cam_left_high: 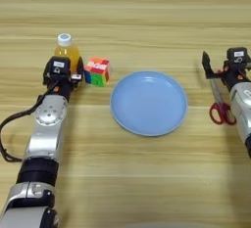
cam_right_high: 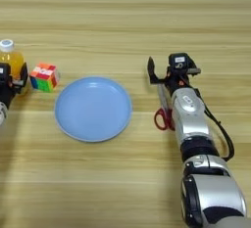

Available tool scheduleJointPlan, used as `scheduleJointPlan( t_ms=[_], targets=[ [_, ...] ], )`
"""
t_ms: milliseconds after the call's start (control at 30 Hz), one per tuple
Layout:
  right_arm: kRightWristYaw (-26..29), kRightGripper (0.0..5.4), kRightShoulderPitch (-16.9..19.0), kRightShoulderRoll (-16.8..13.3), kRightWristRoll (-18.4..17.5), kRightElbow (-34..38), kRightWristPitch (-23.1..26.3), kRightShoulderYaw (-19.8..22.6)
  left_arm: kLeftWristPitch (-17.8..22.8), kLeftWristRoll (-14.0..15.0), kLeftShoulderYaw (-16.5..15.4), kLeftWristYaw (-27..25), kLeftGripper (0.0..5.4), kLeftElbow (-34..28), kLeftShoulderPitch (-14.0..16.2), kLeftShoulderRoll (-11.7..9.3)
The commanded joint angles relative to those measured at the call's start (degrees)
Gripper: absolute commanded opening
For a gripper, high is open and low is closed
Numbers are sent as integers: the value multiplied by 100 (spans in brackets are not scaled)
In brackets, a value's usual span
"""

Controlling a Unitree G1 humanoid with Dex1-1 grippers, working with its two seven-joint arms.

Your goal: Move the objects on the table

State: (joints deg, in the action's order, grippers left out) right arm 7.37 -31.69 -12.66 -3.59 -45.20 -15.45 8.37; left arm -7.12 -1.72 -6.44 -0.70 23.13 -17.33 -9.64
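Note:
A small orange-juice bottle (cam_left_high: 65, 52) with a white cap stands at the left of the table (cam_left_high: 125, 7). My left gripper (cam_left_high: 62, 73) is shut on its lower body from the near side. Just right of the bottle sits the multicoloured puzzle cube (cam_left_high: 97, 71), close to the gripper's right finger. Red-handled scissors (cam_right_high: 163, 110) lie at the right with their blades pointing away from me. My right gripper (cam_right_high: 164, 73) stands open over the blade tips, holding nothing.
A round light-blue plate (cam_left_high: 148, 102) with nothing on it lies in the middle, between the cube and the scissors. Bare wood stretches across the far side and the near side of the table.

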Motion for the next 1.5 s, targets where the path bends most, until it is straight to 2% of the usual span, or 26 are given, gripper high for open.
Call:
scheduleJointPlan(
  t_ms=[33, 567, 600, 1067, 1200, 1500],
  targets=[
    [-17, 540, -60, 12, 7, 49, 47, -11, -225, -32, 29, 62, 328, 193, -238, 8],
    [-11, 540, -49, 4, 9, 65, 40, -14, -322, -61, 122, 110, 328, 395, -242, 49],
    [-11, 540, -48, 4, 10, 66, 39, -15, -318, -60, 127, 107, 357, 394, -242, 47],
    [3, 540, -39, -5, 21, 57, 30, -27, -317, -34, 133, 95, 496, 405, -265, 60],
    [10, 540, -40, -9, 22, 38, 22, -30, -466, 120, 80, -23, 537, 425, -341, 95],
    [15, 540, -47, -9, 25, 22, 18, -34, -964, 511, 2, -330, 540, 153, -362, 239]
  ],
)
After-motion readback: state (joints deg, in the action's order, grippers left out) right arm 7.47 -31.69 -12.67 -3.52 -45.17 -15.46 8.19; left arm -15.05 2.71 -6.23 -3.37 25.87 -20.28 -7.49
